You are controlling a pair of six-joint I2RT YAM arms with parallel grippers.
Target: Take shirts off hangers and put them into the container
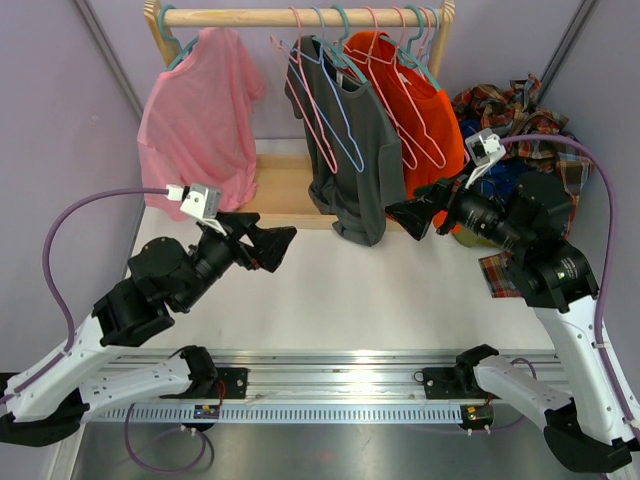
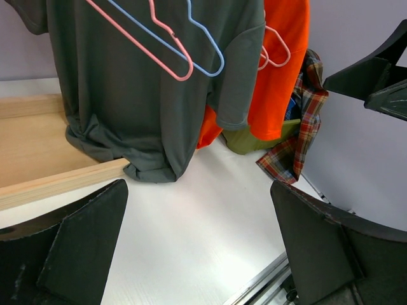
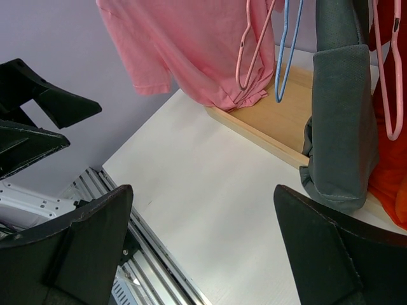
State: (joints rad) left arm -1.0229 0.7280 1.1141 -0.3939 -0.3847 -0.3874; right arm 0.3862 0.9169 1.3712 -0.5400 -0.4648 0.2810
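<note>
I hold left fingers (image 1: 276, 246) and right fingers (image 1: 404, 216) wide and empty, flanking the hanging grey shirt (image 1: 352, 150) to strip it. The container (image 2: 252, 140) sits far right, by the orange shirt (image 1: 436, 118).

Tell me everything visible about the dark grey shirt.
The dark grey shirt is a short-sleeved, matte knit tee hanging from the wooden rail beside the orange shirt. Its bunched hem rests on the wooden base and white table. An empty pink hanger and a blue hanger dangle in front of it.
</note>
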